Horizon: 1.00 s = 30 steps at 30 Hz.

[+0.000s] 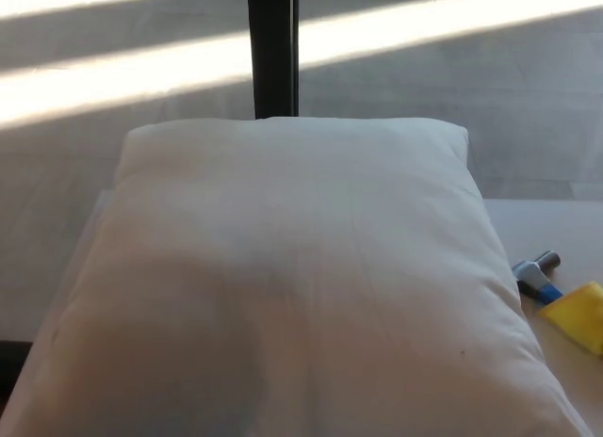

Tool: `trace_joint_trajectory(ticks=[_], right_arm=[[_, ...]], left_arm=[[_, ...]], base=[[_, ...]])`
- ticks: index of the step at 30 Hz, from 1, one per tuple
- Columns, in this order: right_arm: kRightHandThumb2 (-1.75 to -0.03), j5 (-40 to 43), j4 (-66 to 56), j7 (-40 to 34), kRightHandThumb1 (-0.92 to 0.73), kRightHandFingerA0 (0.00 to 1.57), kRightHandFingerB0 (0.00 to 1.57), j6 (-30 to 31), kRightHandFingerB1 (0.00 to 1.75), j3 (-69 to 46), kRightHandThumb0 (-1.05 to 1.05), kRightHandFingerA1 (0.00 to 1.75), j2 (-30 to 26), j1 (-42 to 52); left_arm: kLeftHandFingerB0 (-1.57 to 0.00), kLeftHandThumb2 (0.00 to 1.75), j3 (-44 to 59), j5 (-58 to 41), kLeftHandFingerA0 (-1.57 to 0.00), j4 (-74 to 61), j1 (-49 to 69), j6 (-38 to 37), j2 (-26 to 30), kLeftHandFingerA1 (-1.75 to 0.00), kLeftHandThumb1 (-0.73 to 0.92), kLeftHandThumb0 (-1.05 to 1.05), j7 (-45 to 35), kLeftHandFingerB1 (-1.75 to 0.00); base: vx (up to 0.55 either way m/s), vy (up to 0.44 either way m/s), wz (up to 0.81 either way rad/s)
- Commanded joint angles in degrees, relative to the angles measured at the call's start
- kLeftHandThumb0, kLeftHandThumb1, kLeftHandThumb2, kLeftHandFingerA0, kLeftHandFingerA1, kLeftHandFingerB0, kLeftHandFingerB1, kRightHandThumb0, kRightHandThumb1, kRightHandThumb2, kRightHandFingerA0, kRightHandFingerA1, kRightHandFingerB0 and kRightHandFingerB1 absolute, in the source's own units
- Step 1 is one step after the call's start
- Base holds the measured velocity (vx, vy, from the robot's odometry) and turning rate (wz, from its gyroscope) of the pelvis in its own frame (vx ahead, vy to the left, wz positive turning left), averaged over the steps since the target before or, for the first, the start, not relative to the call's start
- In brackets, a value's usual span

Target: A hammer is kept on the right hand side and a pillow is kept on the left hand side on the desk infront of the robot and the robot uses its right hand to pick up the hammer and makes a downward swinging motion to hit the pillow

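Hammer [537,273] lies flat on tabletop [565,232] at right, just beside pillow's right edge; metal head and blue neck visible, handle end hidden under yellow object [579,315] at right picture border. White pillow [292,286] fills most of view, centre and left, lying flat, just inside tabletop's left edge. Neither robot hand in view, so finger state cannot be told. Beyond pillow: dark upright post [273,51], grey floor [452,79] with bright sunlight bands.
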Motion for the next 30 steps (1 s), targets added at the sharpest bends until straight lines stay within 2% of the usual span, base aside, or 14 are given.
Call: trace_joint_trajectory(ticks=[1,2,6,7,9,10,11,12,13,14,15,23,28,30], right_arm=[[-0.80,4.4,2.0,-0.5,-0.47,0.54,0.39,-2.3,0.52,-3.0,-0.46,0.62,-0.9,-0.9],[-0.58,5.3,2.7,-0.1,-0.60,0.58,0.48,-1.7,0.41,-4.0,-0.41,0.52,-1.0,-1.3],[-0.58,8.4,2.5,-1.7,-0.61,0.62,0.57,2.7,0.42,-7.6,-0.56,0.77,-1.3,-2.8],[-0.88,9.3,1.8,-1.8,-0.50,0.56,0.48,3.5,0.56,-8.6,-0.61,0.80,-1.3,-3.0],[-0.88,10.1,0.8,-2.2,-0.50,0.56,0.48,4.6,0.56,-9.8,-0.61,0.80,-1.2,-3.3],[-0.60,11.4,0.0,-3.1,-0.64,0.48,0.42,5.9,0.37,-11.3,-0.64,1.20,-1.9,-4.4],[-0.61,11.7,-0.6,-3.7,-0.68,0.37,0.28,6.6,0.34,-11.9,-0.65,0.91,-3.3,-5.7],[-0.60,12.1,-1.1,-3.7,-0.68,0.37,0.14,6.9,0.31,-12.6,-0.67,1.08,-3.8,-6.1],[-0.64,13.8,-2.2,-2.9,-0.70,0.08,0.07,6.8,0.21,-14.3,-0.65,0.56,-4.3,-6.7],[-0.64,15.4,-3.1,-1.6,-0.70,0.08,0.07,6.6,0.21,-15.7,-0.65,0.56,-4.3,-6.9],[-0.94,17.0,-4.1,-0.8,-0.57,0.00,0.00,5.9,0.19,-17.6,-0.71,0.19,-5.5,-8.4],[-0.99,17.6,-34.0,-1.5,-0.61,0.00,0.02,8.7,0.14,-15.7,-0.84,0.13,-4.8,-12.3],[-0.98,15.7,-40.2,0.1,-0.65,0.00,0.02,6.6,0.11,-12.8,-0.84,0.13,-5.5,-14.6],[-0.97,13.7,-46.2,0.0,-0.58,0.02,0.04,8.5,0.23,-9.3,-0.76,0.20,-6.4,-16.9]], left_arm=[[-0.72,0.58,1.7,-3.1,-0.73,1.6,-0.6,0.6,1.2,-0.65,0.60,-0.57,-1.3,-0.55],[-0.73,0.58,1.8,-3.1,-0.74,1.7,-0.8,0.9,1.3,-0.65,0.60,-0.57,-0.9,-0.55],[-0.69,0.58,1.7,-3.3,-0.71,1.9,-0.7,0.5,1.3,-0.66,0.61,-0.55,-1.1,-0.56],[-0.69,0.58,1.6,-3.3,-0.71,2.0,-0.6,0.3,1.2,-0.65,0.61,-0.56,-1.3,-0.54],[-0.69,0.58,1.4,-3.3,-0.71,2.0,-0.7,0.4,1.2,-0.65,0.61,-0.56,-1.1,-0.54],[-0.68,0.58,1.5,-3.5,-0.72,2.0,-0.8,0.5,1.2,-0.64,0.61,-0.55,-1.1,-0.53],[-0.68,0.58,1.5,-3.6,-0.73,2.1,-1.1,0.5,1.1,-0.63,0.61,-0.56,-0.9,-0.52],[-0.69,0.58,1.5,-3.7,-0.73,2.1,-1.3,0.6,1.1,-0.64,0.60,-0.56,-0.9,-0.53],[-0.70,0.58,1.4,-3.7,-0.75,2.1,-1.4,0.7,1.1,-0.65,0.61,-0.57,-0.7,-0.52],[-0.70,0.58,1.1,-3.4,-0.75,2.2,-1.4,0.5,1.2,-0.65,0.61,-0.57,-0.7,-0.52],[-0.71,0.58,1.0,-3.3,-0.73,2.2,-1.2,0.1,1.1,-0.66,0.61,-0.58,-1.5,-0.55],[-0.71,0.58,1.3,-3.7,-0.72,2.2,-1.1,0.6,1.0,-0.65,0.61,-0.56,-1.2,-0.54],[-0.65,0.58,1.9,-4.4,-0.70,2.1,-0.7,0.6,0.9,-0.65,0.61,-0.56,-1.3,-0.52],[-0.67,0.58,2.0,-4.3,-0.72,2.2,-0.6,0.5,1.0,-0.63,0.60,-0.57,-1.1,-0.51]], base=[[0.00,0.000,0.00],[0.00,0.000,0.00],[0.00,0.000,0.00],[0.00,0.000,0.00],[0.00,0.000,0.00],[0.00,0.000,0.00],[0.00,0.000,0.00],[0.00,0.000,0.00],[0.00,0.000,0.00],[0.00,0.000,0.00],[0.00,0.000,0.00],[0.00,0.000,0.00],[0.00,0.000,0.00],[0.00,0.000,0.00]])
